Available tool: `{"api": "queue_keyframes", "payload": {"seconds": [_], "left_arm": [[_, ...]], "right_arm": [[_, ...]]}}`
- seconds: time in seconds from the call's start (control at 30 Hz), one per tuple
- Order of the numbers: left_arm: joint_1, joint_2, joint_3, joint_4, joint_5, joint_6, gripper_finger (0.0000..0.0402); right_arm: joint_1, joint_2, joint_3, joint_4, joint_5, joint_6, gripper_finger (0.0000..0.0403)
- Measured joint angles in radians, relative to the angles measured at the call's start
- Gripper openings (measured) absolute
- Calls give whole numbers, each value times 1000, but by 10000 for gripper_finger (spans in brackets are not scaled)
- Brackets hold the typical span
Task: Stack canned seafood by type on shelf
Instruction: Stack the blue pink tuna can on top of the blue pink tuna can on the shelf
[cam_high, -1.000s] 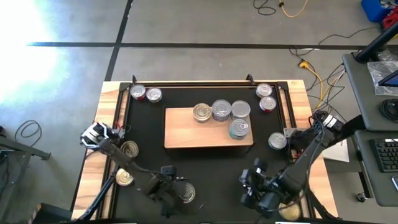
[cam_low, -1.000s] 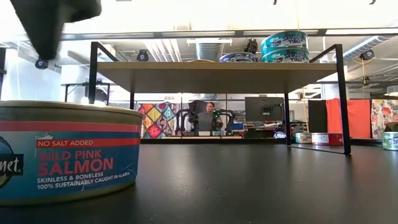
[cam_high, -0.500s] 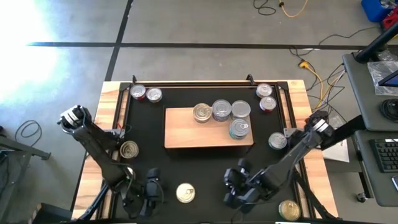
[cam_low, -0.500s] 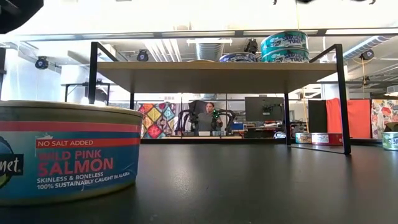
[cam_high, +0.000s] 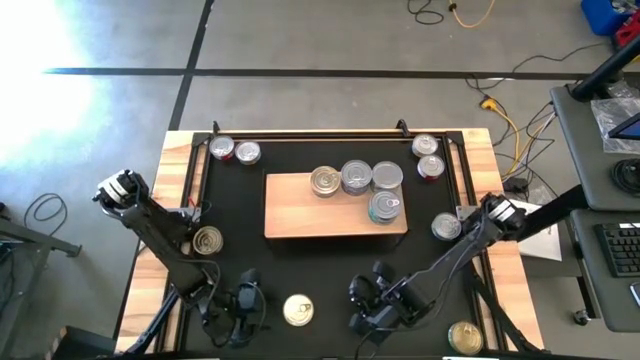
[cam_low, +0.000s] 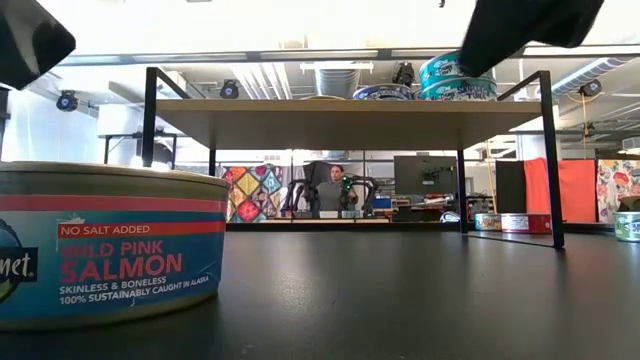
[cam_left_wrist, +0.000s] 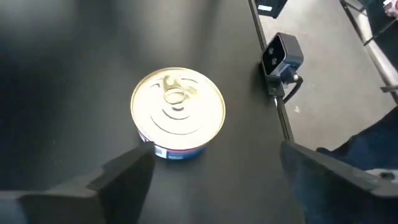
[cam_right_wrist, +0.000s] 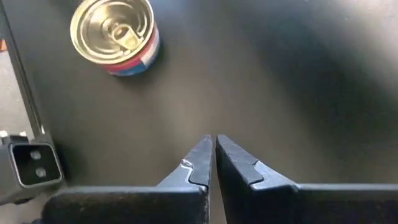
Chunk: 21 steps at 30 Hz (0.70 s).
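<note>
Where black mat (cam_high: 330, 270) ends: wood table rim (cam_high: 160, 200), grey concrete floor (cam_high: 300, 40).

"NO SALT ADDED WILD PINK SALMON" on the near tin (cam_low: 100, 245)

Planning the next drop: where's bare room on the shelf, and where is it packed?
The shelf is bare across its left half and along its near edge, left of the front tin. Its far right corner is crowded: three tins in a row. On the mat, the strip between the shelf and the near tin is also free.
</note>
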Motion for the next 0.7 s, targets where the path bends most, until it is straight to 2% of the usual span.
{"api": "queue_keyframes", "payload": {"seconds": [0.1, 0.17, 0.4, 0.7], "left_arm": [[1, 0, -2, 0, 6, 22, 379], [1, 0, -7, 0, 28, 23, 394], [-1, -3, -42, 30, 36, 30, 385], [-4, 51, -113, 57, -79, 83, 384]], "right_arm": [[-16, 0, 0, 16, 0, -41, 13], [-26, 0, 0, 40, 0, -81, 13], [-48, 83, 13, 224, 3, -306, 13], [-93, 250, 160, 211, -31, -424, 13]]}}
